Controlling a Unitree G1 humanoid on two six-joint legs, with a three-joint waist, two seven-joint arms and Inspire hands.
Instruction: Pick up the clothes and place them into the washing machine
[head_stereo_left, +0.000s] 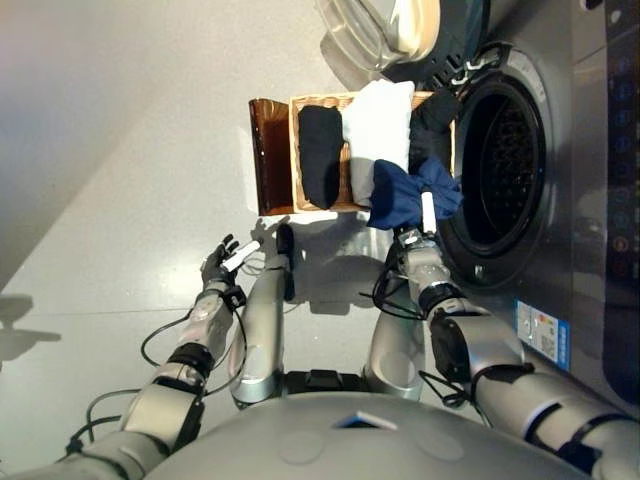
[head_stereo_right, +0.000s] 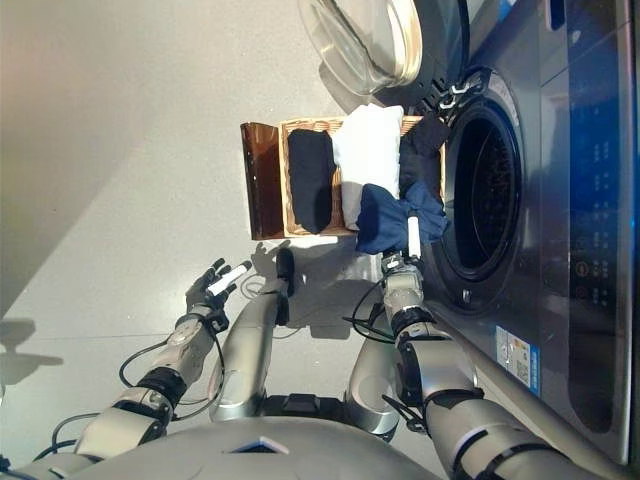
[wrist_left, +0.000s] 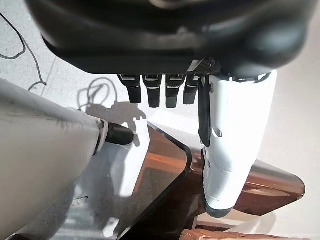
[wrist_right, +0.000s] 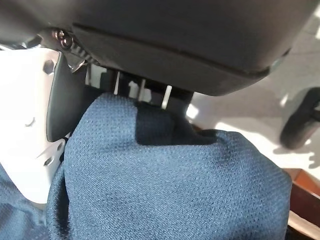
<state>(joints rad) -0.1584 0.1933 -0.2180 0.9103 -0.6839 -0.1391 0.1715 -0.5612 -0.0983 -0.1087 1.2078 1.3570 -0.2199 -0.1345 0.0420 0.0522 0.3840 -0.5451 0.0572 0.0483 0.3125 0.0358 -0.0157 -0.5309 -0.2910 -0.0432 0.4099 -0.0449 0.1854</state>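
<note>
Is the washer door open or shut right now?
Open. The door is swung away from the washer, leaving the dark drum exposed beside the right hand holding the blue garment.

A laundry area, likely in a home or a test room. At the right of the frame stands a grey front-loading washing machine (head_stereo_left: 560, 180) with its round glass door (head_stereo_right: 365, 40) swung open, and a wicker basket (head_stereo_left: 296, 150) of folded clothes (head_stereo_left: 378, 125) sits beside it on a plain grey floor (head_stereo_left: 120, 180).
</note>
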